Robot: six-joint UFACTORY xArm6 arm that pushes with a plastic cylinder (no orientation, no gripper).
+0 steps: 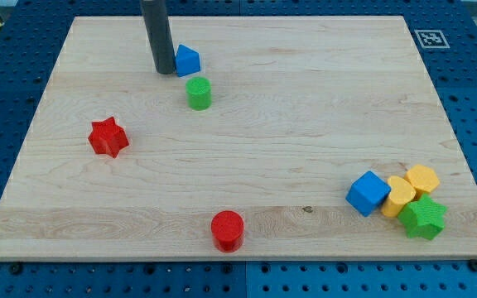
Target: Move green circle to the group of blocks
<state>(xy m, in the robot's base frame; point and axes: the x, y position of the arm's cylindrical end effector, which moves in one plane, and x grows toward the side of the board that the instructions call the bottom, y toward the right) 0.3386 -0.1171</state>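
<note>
The green circle [198,93] stands on the wooden board [305,99] in the upper left part of the view. My tip [165,71] rests on the board just up and to the left of it, right beside a blue triangular block [187,60]. The tip does not touch the green circle. The group of blocks lies at the lower right: a blue cube [367,193], a yellow heart-like block [398,196], a yellow hexagon [422,179] and a green star [423,218], all close together.
A red star [108,137] lies at the left side of the board. A red circle [228,230] stands near the bottom edge. A fiducial tag [430,38] is at the board's top right corner.
</note>
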